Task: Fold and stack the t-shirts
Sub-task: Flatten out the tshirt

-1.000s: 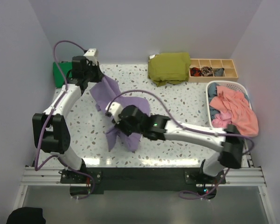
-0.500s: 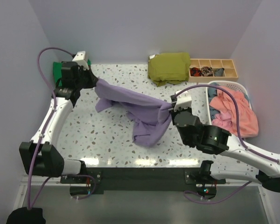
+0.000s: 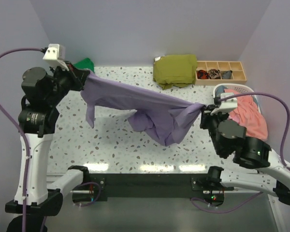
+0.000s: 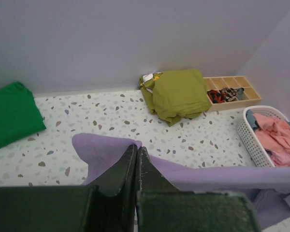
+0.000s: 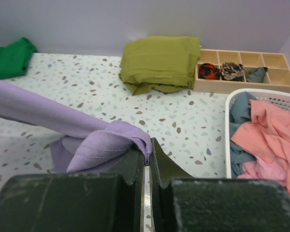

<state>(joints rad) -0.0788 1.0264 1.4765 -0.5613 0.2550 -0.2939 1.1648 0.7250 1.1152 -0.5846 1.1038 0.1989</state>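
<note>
Left gripper [image 3: 83, 77] and right gripper [image 3: 204, 110] each pinch the lavender t-shirt [image 3: 135, 99] taut; I should lower both evenly, flat.

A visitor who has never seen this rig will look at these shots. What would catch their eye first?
The lavender t-shirt, stretched above the table, one end in the shut jaws of the left gripper at far left, the other in the right gripper beside the white basket. After that, the pink clothes heaped in that basket and the folded olive garment at the back wall.
</note>
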